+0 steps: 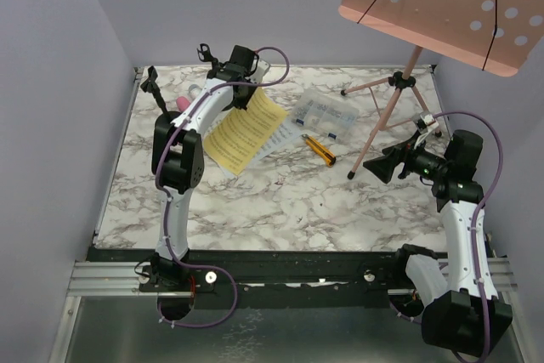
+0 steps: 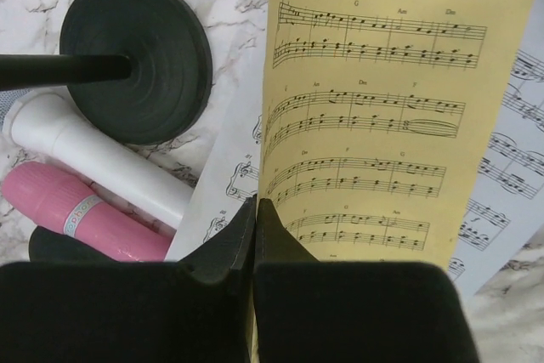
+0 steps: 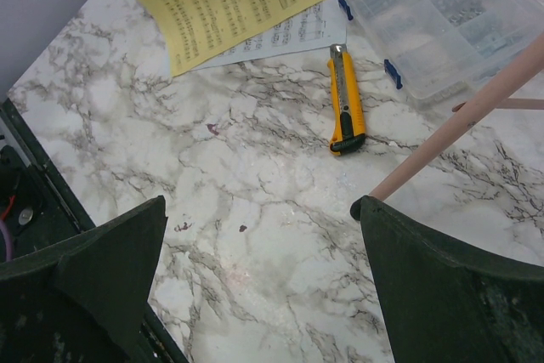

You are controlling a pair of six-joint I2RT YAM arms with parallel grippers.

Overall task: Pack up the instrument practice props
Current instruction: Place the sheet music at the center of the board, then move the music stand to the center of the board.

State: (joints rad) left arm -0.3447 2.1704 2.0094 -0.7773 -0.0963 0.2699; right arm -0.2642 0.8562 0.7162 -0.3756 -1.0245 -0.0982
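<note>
Your left pincer (image 2: 256, 210) is closed narrow, its 2 fingers pressed together on the far-left edge of the yellow page (image 2: 382, 125). That page runs away from the tips toward 1 o'clock. Its top line ends in "music.blogspot.com", and chord letters such as G, Am and Dm sit over the staves. A white page (image 2: 231, 178) of printed music lies under it, showing at both sides. At 9 o'clock from the tips lies the pink microphone (image 2: 85, 214), with a silver band whose lettering is too small to read. The white microphone (image 2: 93, 155) lies against it on the far side. At 11 o'clock you see the round black base of 1 holder (image 2: 140, 57), its stem reaching out of view to the left.

Your right pincer (image 3: 262, 206) is spread wide above the bare marble counter (image 3: 255, 278), gripping nothing. The foot of a pink tripod leg (image 3: 459, 116) sits just beside the right fingertip at 3 o'clock; you cannot tell whether they touch. At 1 o'clock lies the yellow-and-black utility knife (image 3: 346, 99), and beyond it the clear box (image 3: 442, 14). The pages are at 11 o'clock.

From above, the music rack (image 1: 442, 6) stands upright at the counter's far-right corner.
</note>
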